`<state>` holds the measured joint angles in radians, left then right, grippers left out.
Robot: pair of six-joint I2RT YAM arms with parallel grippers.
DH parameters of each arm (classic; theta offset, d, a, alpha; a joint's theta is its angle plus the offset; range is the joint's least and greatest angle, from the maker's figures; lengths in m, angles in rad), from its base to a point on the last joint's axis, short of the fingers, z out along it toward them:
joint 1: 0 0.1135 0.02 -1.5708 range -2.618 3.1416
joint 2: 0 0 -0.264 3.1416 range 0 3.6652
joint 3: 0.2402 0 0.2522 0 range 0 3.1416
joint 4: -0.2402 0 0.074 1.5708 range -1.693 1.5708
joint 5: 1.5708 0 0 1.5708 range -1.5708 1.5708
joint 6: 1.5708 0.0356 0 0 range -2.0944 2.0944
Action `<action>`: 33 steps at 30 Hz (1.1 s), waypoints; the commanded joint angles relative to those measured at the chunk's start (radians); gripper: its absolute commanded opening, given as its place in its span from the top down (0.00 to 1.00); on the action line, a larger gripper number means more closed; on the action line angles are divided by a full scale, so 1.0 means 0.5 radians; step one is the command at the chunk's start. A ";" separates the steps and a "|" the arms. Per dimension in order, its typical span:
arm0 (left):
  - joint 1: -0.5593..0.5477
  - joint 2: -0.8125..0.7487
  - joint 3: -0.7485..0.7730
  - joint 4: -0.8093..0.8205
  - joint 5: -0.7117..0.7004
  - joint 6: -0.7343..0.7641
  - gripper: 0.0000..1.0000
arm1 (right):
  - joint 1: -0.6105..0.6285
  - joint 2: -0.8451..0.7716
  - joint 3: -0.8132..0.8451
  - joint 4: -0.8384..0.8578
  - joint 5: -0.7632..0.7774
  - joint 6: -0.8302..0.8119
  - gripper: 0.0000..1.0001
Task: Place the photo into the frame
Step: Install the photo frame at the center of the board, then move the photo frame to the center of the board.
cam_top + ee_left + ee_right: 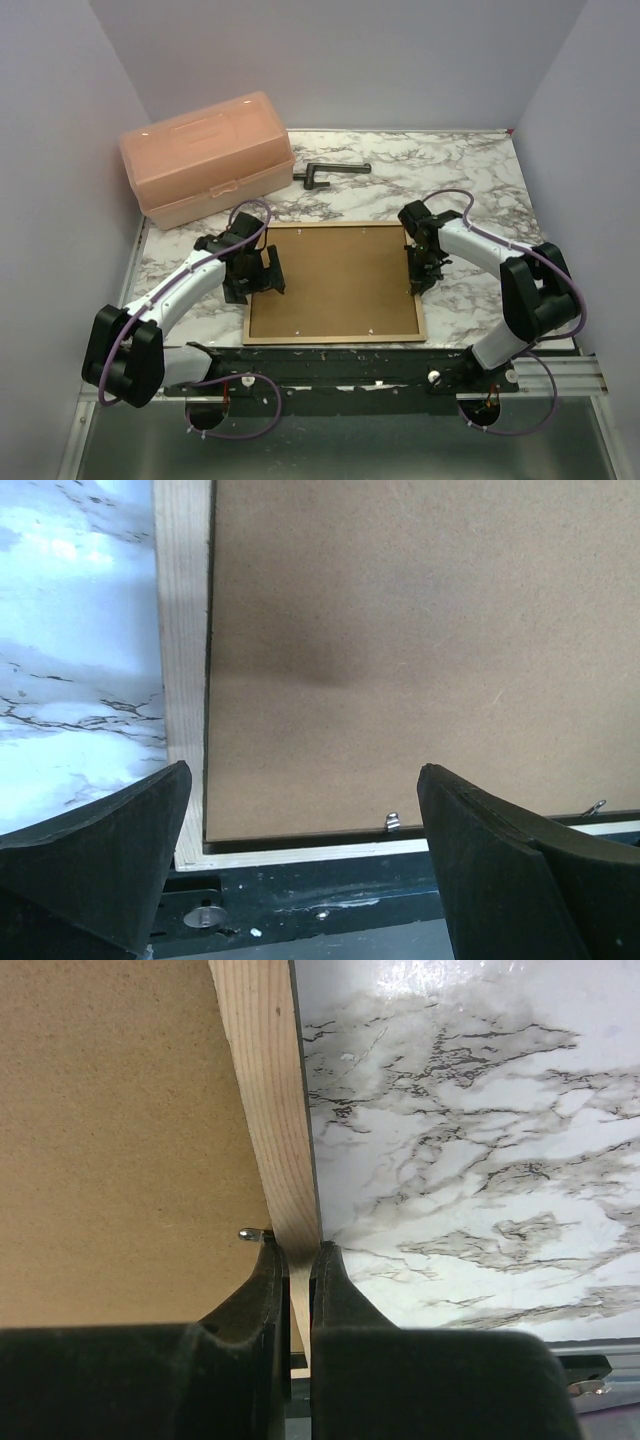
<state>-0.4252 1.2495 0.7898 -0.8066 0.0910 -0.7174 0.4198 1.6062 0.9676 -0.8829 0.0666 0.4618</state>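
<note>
- Your frame [335,340] lies flat on the marble surface [470,170], between the two arms and close to their bases. Its back is up.
- A brown backing board [335,280] fills the frame inside the wood rails. You can see small metal tabs [392,822] turned over the board's near edge, and another [250,1232] at its right edge.
- Your right end effector [422,275] is nearly shut at the frame's right rail, holding nothing. In the right wrist view the two fingers [262,1280] nearly meet over the wood strip, one over the board side and one over the marble side, with the tab just beside the inner fingertip.
- Your left end effector [262,285] stands spread wide and has hold of nothing. It hangs over the frame's left rail, towards the near corner.
- In the left wrist view, one of its fingers [110,850] sits above the marble and left rail, and the other above the board. The frame's near left corner shows between them.
- The frame's near rail lies just beside the black mounting bar [350,365] that carries the arm bases.
- A peach plastic box [205,155] with its lid down stands at the far left of the surface, well apart from the frame.
- A dark L-shaped metal piece [330,172] lies just right of the box, beyond the frame's far rail.
</note>
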 commanded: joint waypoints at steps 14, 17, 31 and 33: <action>0.197 0.328 0.172 -0.035 -0.135 0.134 0.02 | -0.180 -0.094 0.006 0.247 -0.468 0.114 0.12; 0.197 0.451 0.225 0.001 -0.049 0.137 0.02 | -0.304 -0.092 -0.043 0.335 -0.688 0.126 0.08; -0.129 0.574 0.246 0.202 0.323 0.011 0.05 | -0.595 -0.080 -0.126 0.376 -0.931 0.026 0.05; -0.196 0.527 0.194 0.241 0.342 -0.060 0.05 | -0.596 -0.107 -0.167 0.373 -0.950 0.044 0.05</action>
<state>-0.4465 1.5414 0.9031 -0.7685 0.1432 -0.6609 0.1219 1.5597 0.9249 -0.7059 -0.3302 0.4812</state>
